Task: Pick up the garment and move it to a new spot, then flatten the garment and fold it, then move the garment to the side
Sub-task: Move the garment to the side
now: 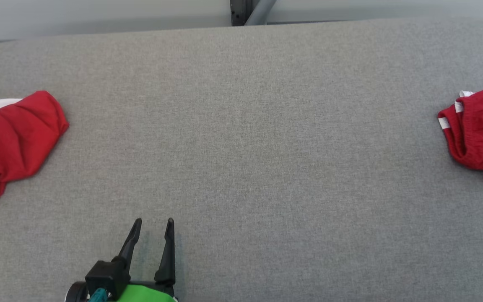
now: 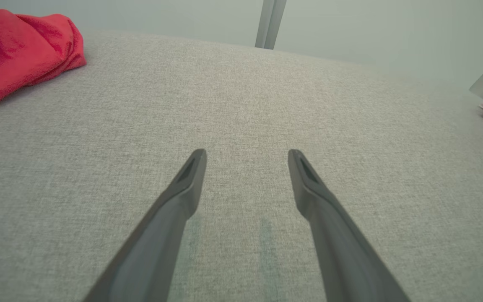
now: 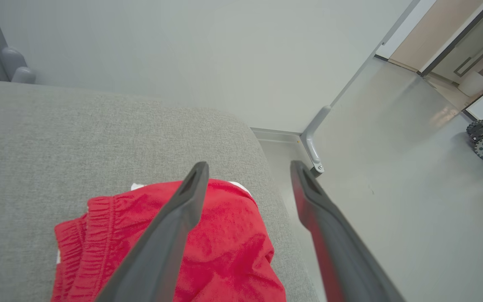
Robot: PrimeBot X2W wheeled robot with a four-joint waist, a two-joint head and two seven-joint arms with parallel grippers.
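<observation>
Head view puts the red garment (image 1: 480, 134) bunched at the tabletop's (image 1: 241, 147) right end, with the left claw (image 1: 154, 221) spread wide and empty. Left wrist view shows that claw over bare grey surface. Right wrist view has the right claw (image 3: 248, 164) wide open well above the garment, gripping nothing and not touching it; this is likely the approach to grasp, so the next move is to come down.
</observation>
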